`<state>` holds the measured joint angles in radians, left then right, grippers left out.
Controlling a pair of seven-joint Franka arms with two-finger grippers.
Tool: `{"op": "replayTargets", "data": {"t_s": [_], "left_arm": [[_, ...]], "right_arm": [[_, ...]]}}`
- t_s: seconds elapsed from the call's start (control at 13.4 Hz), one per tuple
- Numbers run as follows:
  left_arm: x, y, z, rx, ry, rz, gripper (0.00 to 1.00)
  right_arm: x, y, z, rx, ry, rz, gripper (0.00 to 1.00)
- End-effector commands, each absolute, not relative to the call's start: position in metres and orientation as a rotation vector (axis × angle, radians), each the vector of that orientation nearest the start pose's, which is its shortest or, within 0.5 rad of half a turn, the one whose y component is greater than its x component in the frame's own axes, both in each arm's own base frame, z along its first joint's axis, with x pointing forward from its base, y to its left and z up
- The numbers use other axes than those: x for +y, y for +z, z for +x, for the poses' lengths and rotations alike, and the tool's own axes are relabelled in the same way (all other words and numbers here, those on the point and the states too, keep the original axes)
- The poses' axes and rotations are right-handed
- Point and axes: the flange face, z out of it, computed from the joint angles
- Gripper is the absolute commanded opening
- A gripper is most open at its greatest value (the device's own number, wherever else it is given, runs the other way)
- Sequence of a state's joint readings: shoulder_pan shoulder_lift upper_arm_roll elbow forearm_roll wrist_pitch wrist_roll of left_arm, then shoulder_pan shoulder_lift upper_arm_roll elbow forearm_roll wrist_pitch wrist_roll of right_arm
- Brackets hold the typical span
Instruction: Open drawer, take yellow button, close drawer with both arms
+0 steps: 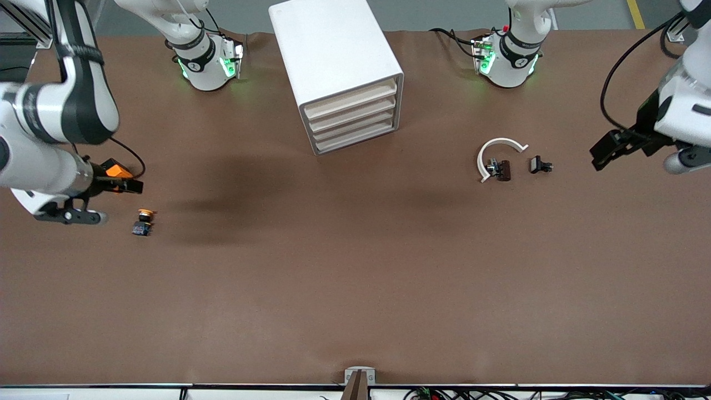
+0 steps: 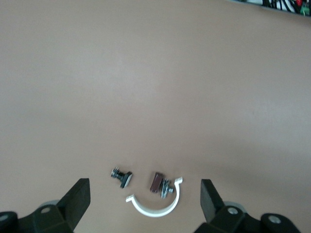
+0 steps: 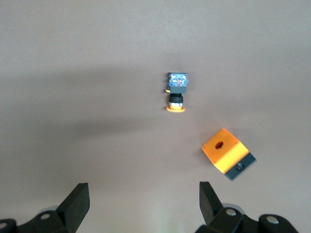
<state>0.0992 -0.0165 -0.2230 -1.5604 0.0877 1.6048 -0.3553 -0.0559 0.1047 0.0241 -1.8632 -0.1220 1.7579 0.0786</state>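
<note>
All 4 drawers of the white cabinet (image 1: 336,66) are shut, the top drawer (image 1: 351,98) included. The button (image 1: 143,221) lies on the table (image 1: 355,266) near the orange block (image 1: 115,169). The right gripper (image 3: 141,199) hangs over them, jaws wide and empty. The left gripper (image 2: 145,199) hangs spread wide near the white ring (image 1: 496,156).

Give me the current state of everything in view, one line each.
drawer: shut, flush with the three below it.
cabinet: upright, between the arms' bases.
button: lying on its side on the table, not held.
orange block: on the table beside the button, tilted.
white ring: flat on the table, with black clips beside it.
left gripper: open, empty.
right gripper: open, empty, over the table.
</note>
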Motion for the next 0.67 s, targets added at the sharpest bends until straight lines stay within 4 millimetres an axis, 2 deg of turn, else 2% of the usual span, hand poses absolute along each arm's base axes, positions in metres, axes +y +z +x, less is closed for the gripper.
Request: {"op": "replayTargets", "data": {"t_s": [0.0,0.3,0.6], "left_arm": [[-0.044,0.652,0.518,-0.289,-0.115,-3.061,1.00],[-0.039,0.659,0.488,-0.195,-0.109,-3.089,1.00],[-0.039,0.657,0.485,-0.165,-0.052,-3.088,1.00]], "right_arm": [[-0.021,0.481,0.541,0.152,0.295,-3.230,1.00],[-0.013,0.552,0.513,0.163,0.144,-3.193,1.00],[-0.011,0.621,0.503,0.167,0.119,-3.194,1.00]]}}
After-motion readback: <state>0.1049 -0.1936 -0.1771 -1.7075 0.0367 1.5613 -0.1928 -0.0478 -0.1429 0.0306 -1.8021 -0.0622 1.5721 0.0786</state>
